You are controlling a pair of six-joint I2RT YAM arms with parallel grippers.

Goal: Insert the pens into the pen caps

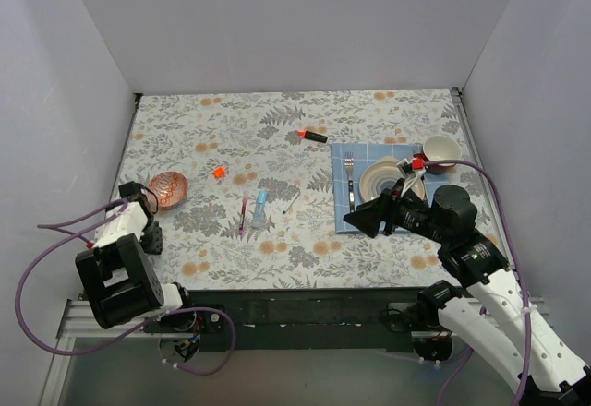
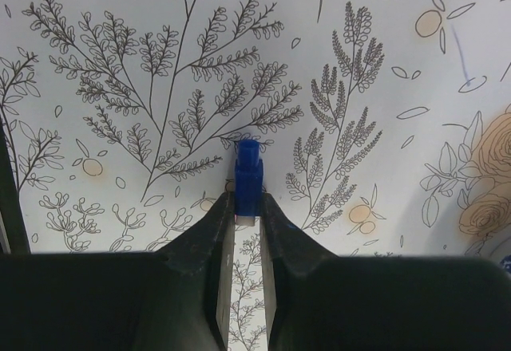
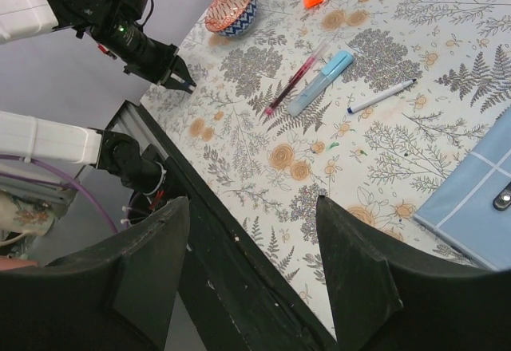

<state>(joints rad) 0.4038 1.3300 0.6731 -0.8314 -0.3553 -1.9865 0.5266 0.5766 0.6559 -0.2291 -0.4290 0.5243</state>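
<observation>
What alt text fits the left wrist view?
The left hand pinches a small dark blue plastic pen cap between its two black fingers, the cap's end poking out past the tips. Beneath is a white tablecloth printed with grey fern sprigs and orange flowers.

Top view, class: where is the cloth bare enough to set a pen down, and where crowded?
Bare: the far strip between the back wall and the black marker; also the near edge below the light-blue marker, left of the blue mat. Crowded: the mat, and around the maroon pen.

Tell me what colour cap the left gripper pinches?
The small plastic cap is dark blue; left wrist view.
</observation>
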